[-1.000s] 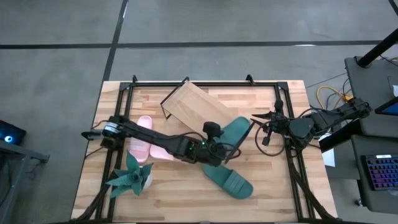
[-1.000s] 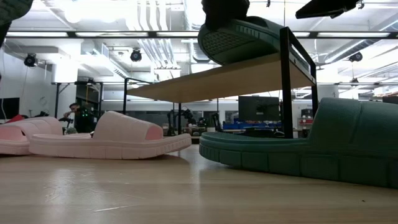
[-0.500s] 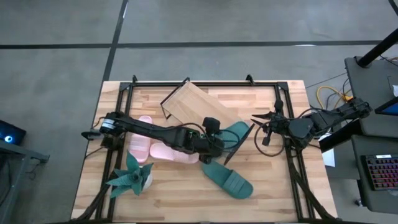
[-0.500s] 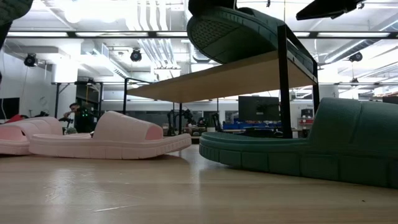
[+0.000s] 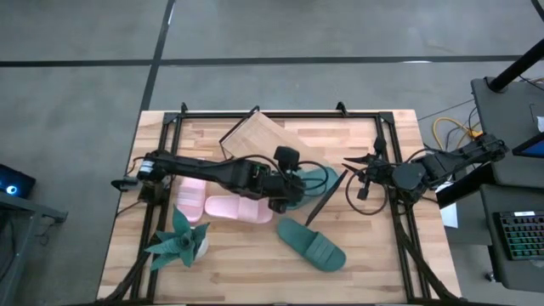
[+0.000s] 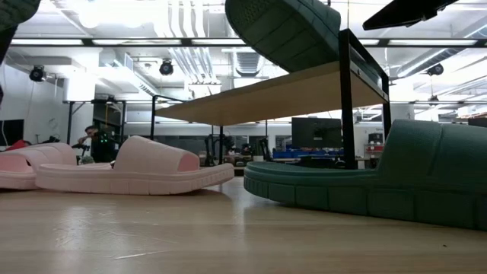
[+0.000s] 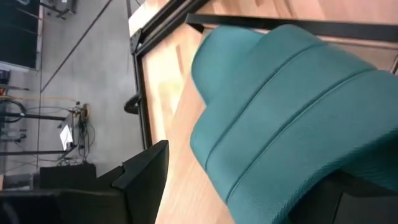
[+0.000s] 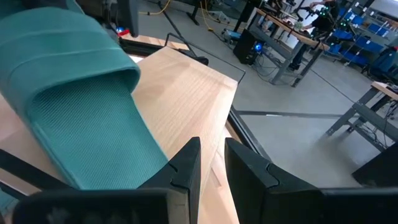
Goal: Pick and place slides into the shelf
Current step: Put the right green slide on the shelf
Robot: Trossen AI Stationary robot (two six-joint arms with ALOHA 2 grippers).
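Observation:
My left gripper (image 5: 287, 185) is part open around a dark green slide (image 5: 314, 181) and holds it above one end of the shelf (image 5: 263, 144), a light wood board on black wire legs. In the low view this slide (image 6: 293, 30) is tilted, sole showing, over the board (image 6: 266, 95). A second green slide (image 5: 310, 245) lies sole-down on the tabletop. Two pink slides (image 5: 238, 208) (image 5: 189, 194) lie side by side to the left. My right gripper (image 5: 357, 174) waits by the right edge, its fingers a narrow gap apart with nothing between them. My left gripper has the green slide's strap end (image 7: 261, 124) between its two wide-set fingers (image 7: 146, 174). It comes slanting down from the table's left. The slide hides the places of contact. The slide is raised and tilted; whether its other end (image 8: 93, 143) touches the shelf, I cannot tell.
A green leafy toy plant (image 5: 178, 242) stands near the front left corner. Black frame rails (image 5: 399, 212) run along the table's sides. Bare wood lies between the pink slides and the front edge.
My left gripper has risen and drawn toward the table's far and left sides with the green slide. The slide has come up higher over the shelf's end and tipped more steeply, more of its sole now facing the low camera.

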